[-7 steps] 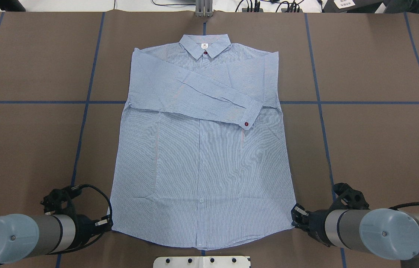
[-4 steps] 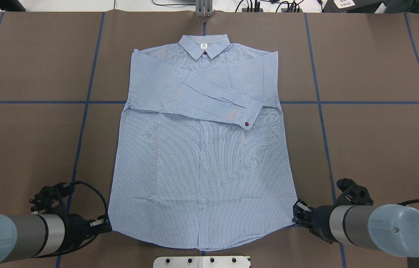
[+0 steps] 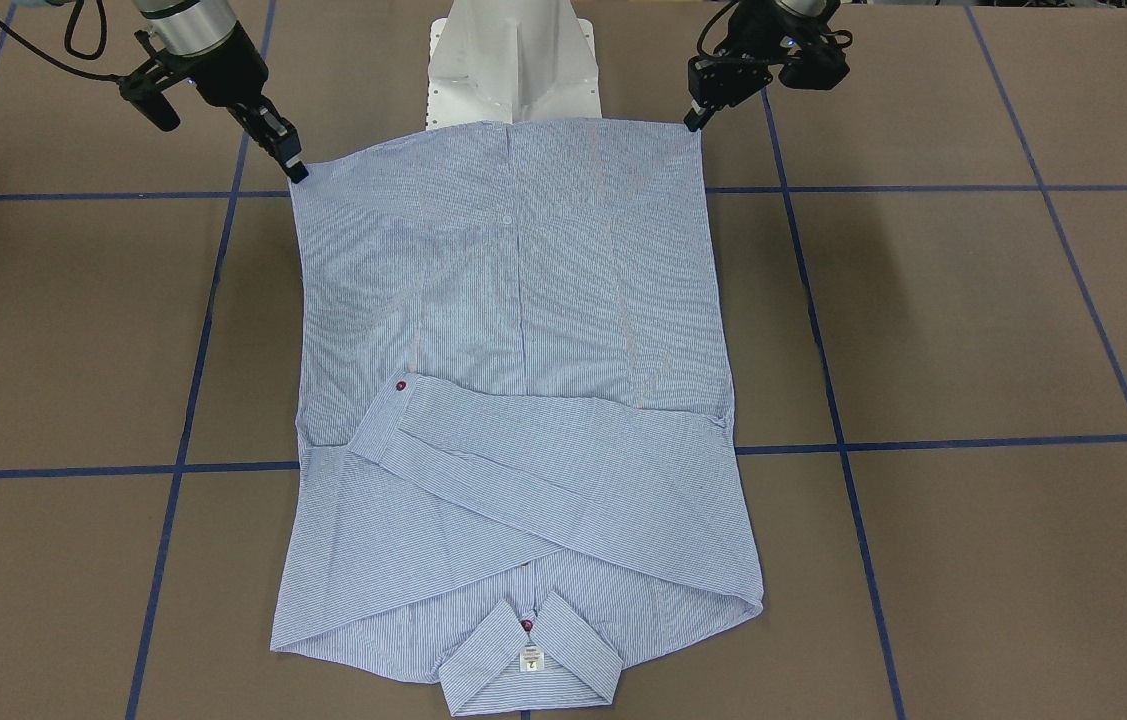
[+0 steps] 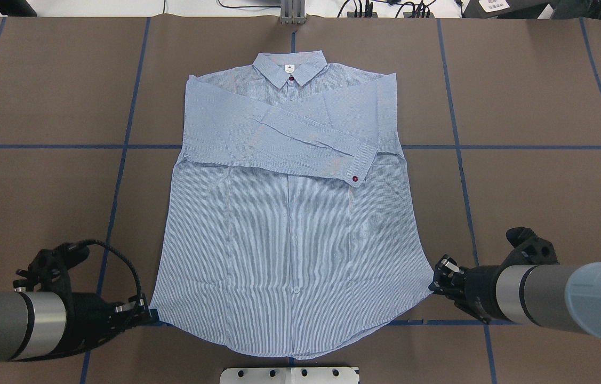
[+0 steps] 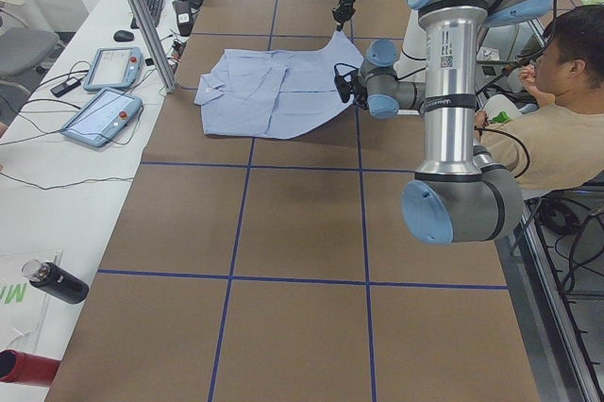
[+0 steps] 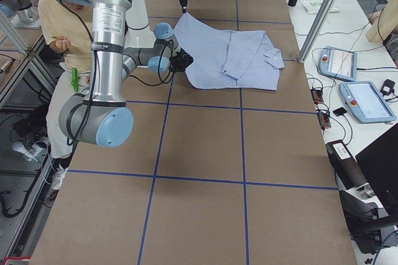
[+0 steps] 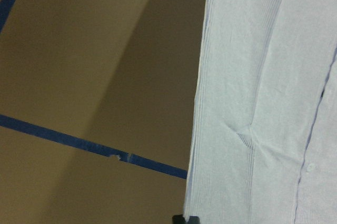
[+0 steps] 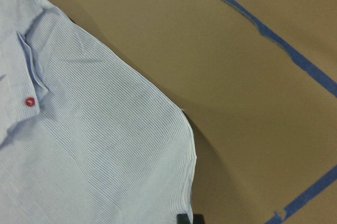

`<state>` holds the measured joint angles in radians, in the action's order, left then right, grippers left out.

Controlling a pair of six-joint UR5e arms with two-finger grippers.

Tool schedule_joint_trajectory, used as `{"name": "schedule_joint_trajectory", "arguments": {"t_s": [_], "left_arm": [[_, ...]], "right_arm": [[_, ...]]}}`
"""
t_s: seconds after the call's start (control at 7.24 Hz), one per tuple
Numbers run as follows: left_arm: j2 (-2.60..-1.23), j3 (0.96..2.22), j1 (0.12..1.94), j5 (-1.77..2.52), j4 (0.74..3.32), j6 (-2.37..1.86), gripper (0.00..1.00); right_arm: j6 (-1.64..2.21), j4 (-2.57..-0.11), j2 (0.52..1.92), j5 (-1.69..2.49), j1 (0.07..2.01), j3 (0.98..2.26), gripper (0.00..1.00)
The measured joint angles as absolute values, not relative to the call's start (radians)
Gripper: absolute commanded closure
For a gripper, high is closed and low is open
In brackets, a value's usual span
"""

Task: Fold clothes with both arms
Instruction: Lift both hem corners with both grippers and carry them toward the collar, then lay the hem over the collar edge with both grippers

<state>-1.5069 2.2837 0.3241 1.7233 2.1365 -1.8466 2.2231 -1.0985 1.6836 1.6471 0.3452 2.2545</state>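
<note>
Before the white metal pedestal base (image 3: 513, 60), on the brown paper-covered table (image 4: 535, 213) crossed by blue tape lines (image 4: 39, 146): one light blue, finely white-striped, long-sleeved button-up shirt (image 4: 289, 229). It lies front up, hem toward the base, collar (image 4: 289, 66) at the end farthest from it. Both sleeves are folded across the chest. The upper cuff (image 4: 362, 161) carries a red button (image 4: 354, 178).

Item, black two-finger left gripper (image 4: 143, 312): pinched closed on the hem corner at the base's left.

Item, black two-finger right gripper (image 4: 436, 280): clamped likewise on the hem corner at the base's right.

Overhead, the shirt reads as flat. The two side views show otherwise: both hem corners are raised off the table, the cloth sloping down away from the base. The front-facing view shows the base as a full column, where overhead gives only a plate edge.

The wrist views offer striped cloth, paper and tape, with a sliver of black fingertip at the lower edge.

The side views add a seated person in a beige top (image 5: 557, 138) on the base's side, and two grey control tablets (image 5: 99, 114) on a white bench beyond the collar end.
</note>
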Motion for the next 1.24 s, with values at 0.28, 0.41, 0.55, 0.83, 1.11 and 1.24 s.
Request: {"name": "schedule_joint_trajectory", "arguments": {"t_s": [0.28, 0.41, 0.55, 0.83, 1.11, 1.24], "left_arm": [[-1.564, 2.222, 0.477, 1.792, 2.136, -1.844, 1.0], [-1.575, 2.2, 0.535, 1.827, 2.137, -1.844, 1.0], [-1.576, 2.19, 0.581, 1.855, 2.138, -1.844, 1.0], [-1.58, 2.169, 0.659, 1.881, 2.139, -1.845, 1.0], [-1.671, 2.068, 0.709, 1.883, 2.146, -1.845, 1.0], [-1.746, 1.992, 0.73, 1.882, 2.147, -1.844, 1.0]], "right_arm": [[2.228, -1.102, 1.676, 1.648, 0.432, 2.255, 1.0], [2.231, -1.103, 1.674, 1.648, 0.475, 2.256, 1.0], [2.232, -1.105, 1.672, 1.65, 0.512, 2.258, 1.0], [2.233, -1.162, 1.598, 1.667, 0.584, 2.232, 1.0], [2.233, -1.337, 1.371, 1.673, 0.62, 2.127, 1.0], [2.23, -1.392, 1.299, 1.673, 0.632, 2.091, 1.0]]}}
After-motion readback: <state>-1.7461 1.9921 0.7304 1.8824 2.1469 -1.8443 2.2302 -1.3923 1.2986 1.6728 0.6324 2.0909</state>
